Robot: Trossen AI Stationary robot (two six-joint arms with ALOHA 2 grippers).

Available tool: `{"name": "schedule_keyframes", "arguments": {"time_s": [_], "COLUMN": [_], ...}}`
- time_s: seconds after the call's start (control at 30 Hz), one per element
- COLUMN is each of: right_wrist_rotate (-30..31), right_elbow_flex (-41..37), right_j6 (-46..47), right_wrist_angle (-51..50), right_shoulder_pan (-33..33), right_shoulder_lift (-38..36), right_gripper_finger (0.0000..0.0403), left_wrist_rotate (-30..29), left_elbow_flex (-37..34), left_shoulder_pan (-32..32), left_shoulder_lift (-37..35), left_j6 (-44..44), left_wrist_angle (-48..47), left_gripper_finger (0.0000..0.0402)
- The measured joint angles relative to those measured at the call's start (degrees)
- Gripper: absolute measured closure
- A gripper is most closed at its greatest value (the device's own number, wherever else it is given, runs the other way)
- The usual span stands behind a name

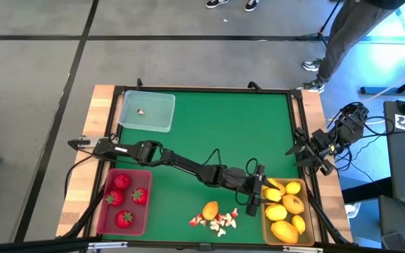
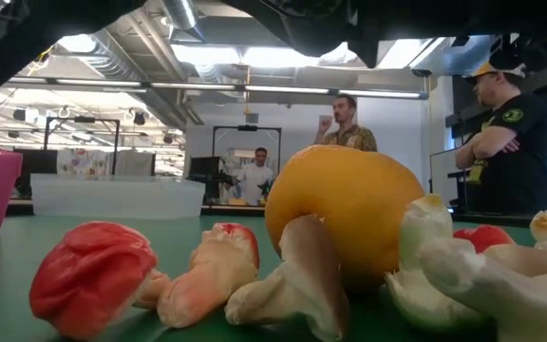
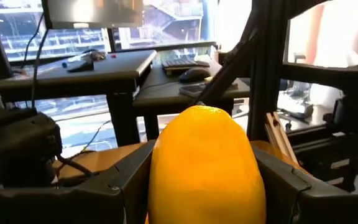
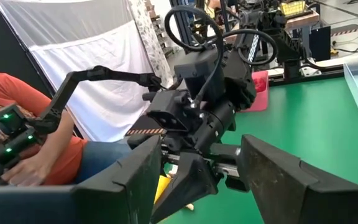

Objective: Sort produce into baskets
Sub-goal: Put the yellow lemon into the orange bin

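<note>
My left gripper (image 1: 259, 187) reaches across the table to the tan-yellow tray (image 1: 266, 223) and is shut on a yellow lemon (image 3: 204, 162) at the tray's far-left corner. Several lemons (image 1: 287, 211) lie in that tray. An orange lemon (image 1: 210, 209) and small white-and-red bits (image 1: 218, 223) lie on the green mat; they fill the low view, lemon (image 2: 345, 218) and bits (image 2: 93, 275). The pinkish-red tray (image 1: 103, 211) holds four strawberries (image 1: 121, 181). The clear tray (image 1: 157, 112) holds one small bit. My right gripper (image 4: 201, 162) is open and empty at the table's right edge. My left gripper pinches the yellow lemon's two sides (image 3: 160, 168) between its two fingers (image 3: 120, 183). The fingers come level from the table's left, pointing toward the right edge. The lemon stands with one end up between them; what is under it does not show.
Wooden borders and black frame rails (image 1: 302, 119) edge the green mat. People stand beyond the table's far side (image 2: 501, 133). Open mat lies between the clear tray and the tan-yellow tray.
</note>
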Motion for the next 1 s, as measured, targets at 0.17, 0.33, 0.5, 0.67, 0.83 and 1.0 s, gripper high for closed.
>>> {"name": "schedule_keyframes", "arguments": {"time_s": [0.17,0.33,0.5,0.67,0.83,1.0], "right_wrist_rotate": [0.0,0.2,0.2,0.2,0.2,0.2], "right_elbow_flex": [0.0,0.0,0.0,0.0,0.0,0.0], "right_j6": [-0.1,-0.1,-0.2,-0.2,-0.2,-0.2], "right_wrist_angle": [0.0,0.1,0.0,0.0,-0.1,-0.4], "right_shoulder_pan": [0.0,0.0,0.0,0.0,0.0,0.0], "right_shoulder_lift": [0.0,0.0,0.0,0.0,0.0,0.0], "right_gripper_finger": [0.0182,0.0182,0.0182,0.0182,0.0182,0.0182], "left_wrist_rotate": [0.0,0.0,0.6,2.0,1.8,0.7], "left_elbow_flex": [0.2,0.9,7.1,14.2,13.4,13.5], "left_shoulder_pan": [0.6,0.7,0.3,-0.2,-0.1,-0.1], "left_shoulder_lift": [0.8,3.4,7.9,12.1,12.2,12.1], "left_j6": [-0.7,-2.8,-3.1,-2.8,-4.2,-2.1], "left_wrist_angle": [7.3,7.7,5.9,1.7,3.9,3.5], "left_gripper_finger": [0.0194,0.0194,0.0194,0.0194,0.0194,0.0194]}}
